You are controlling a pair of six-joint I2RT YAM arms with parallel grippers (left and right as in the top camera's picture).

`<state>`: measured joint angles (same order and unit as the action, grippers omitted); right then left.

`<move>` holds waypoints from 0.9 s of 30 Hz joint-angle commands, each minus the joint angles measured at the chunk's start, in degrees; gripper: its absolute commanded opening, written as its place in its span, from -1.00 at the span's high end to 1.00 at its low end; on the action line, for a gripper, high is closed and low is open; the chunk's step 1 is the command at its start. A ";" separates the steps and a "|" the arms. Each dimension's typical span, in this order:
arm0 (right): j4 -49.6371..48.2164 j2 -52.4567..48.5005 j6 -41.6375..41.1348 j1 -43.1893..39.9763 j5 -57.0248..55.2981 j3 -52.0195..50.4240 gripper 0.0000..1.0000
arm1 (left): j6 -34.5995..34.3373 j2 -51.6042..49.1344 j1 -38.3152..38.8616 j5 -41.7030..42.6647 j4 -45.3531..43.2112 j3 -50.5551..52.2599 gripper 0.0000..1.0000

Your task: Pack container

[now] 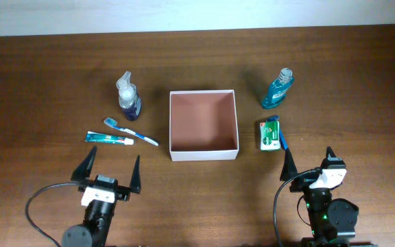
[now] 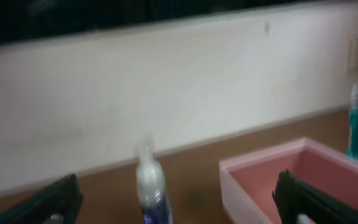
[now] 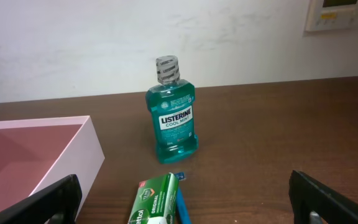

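Observation:
The container (image 1: 204, 154) is a square white box with a reddish-brown inside, at the table's middle; it also shows as a pink-walled box (image 2: 241, 177) (image 3: 73, 152). Left of it stand a clear-and-blue spray bottle (image 1: 129, 97) (image 2: 151, 190), a blue toothbrush (image 1: 130, 130) and a toothpaste tube (image 1: 108, 138). Right of it are a teal mouthwash bottle (image 1: 278, 88) (image 3: 171, 115), a green soap box (image 1: 269, 134) (image 3: 157, 202) and a blue razor (image 1: 282, 139) beside it. My left gripper (image 1: 110, 171) is open near the front edge. My right gripper (image 1: 307, 162) is open too, short of the soap box.
A white wall (image 3: 166, 37) runs behind the table's far edge. Black cables (image 1: 36, 206) trail from both arms at the front. Bare brown wood (image 1: 362, 103) lies around the items.

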<state>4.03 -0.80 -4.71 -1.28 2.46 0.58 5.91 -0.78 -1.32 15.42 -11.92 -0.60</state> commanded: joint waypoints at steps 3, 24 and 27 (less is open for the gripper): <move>0.31 0.59 0.02 0.52 -0.52 -0.26 -0.97 | -0.50 0.42 -0.24 4.37 -5.16 -0.90 -0.99; 0.31 0.59 0.02 0.52 -0.55 -0.26 -0.97 | 1.84 -77.15 -0.24 12.24 61.07 -81.59 -0.99; 0.31 0.59 0.02 0.52 -0.55 -0.26 -0.97 | 1.86 -82.58 -0.24 12.24 60.78 -81.61 -0.99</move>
<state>4.05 -0.62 -4.67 -1.23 2.42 0.58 7.46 -78.41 -1.43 25.76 48.51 -80.90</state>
